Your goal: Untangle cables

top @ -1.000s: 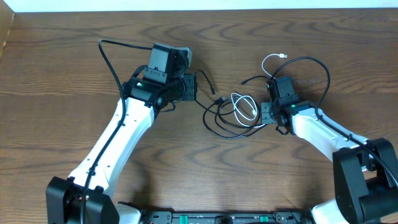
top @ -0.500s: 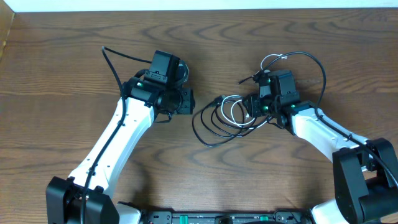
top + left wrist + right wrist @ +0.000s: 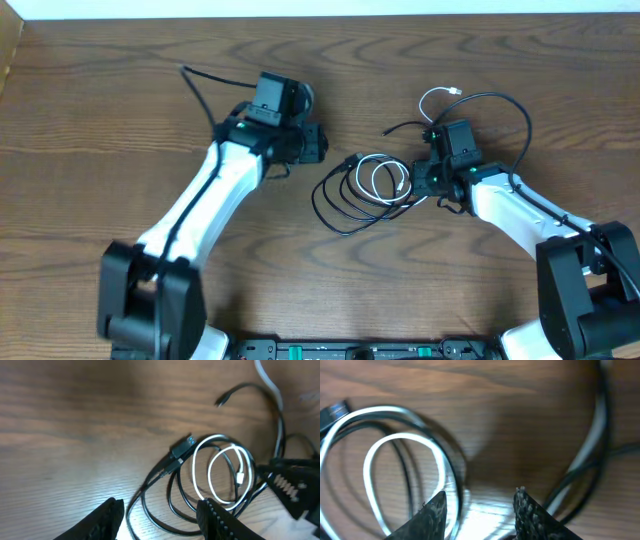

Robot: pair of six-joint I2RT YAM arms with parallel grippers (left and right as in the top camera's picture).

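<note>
The two cables are found on the wooden table (image 3: 90, 110), in one tangle between the grippers, its long axis running left to right. The black cable (image 3: 335, 205) is laid in wide, loose loops, thin and glossy. The white cable (image 3: 385, 177) is coiled in two smaller ovals overlapping the black loops on their right side. In the left wrist view the black cable's flat rectangular plug (image 3: 182, 448) is seen at the top of the bundle, its metal tip pointed up and to the right. A white tail is curved away towards the table's far side and ended in a small plug (image 3: 457, 91).

The left gripper (image 3: 160, 507) is spread wide above the black loops, with nothing clasped. The right gripper (image 3: 480, 505) is likewise parted, with the white coil (image 3: 405, 442) just beside one finger; bare wood is seen in the gap.
</note>
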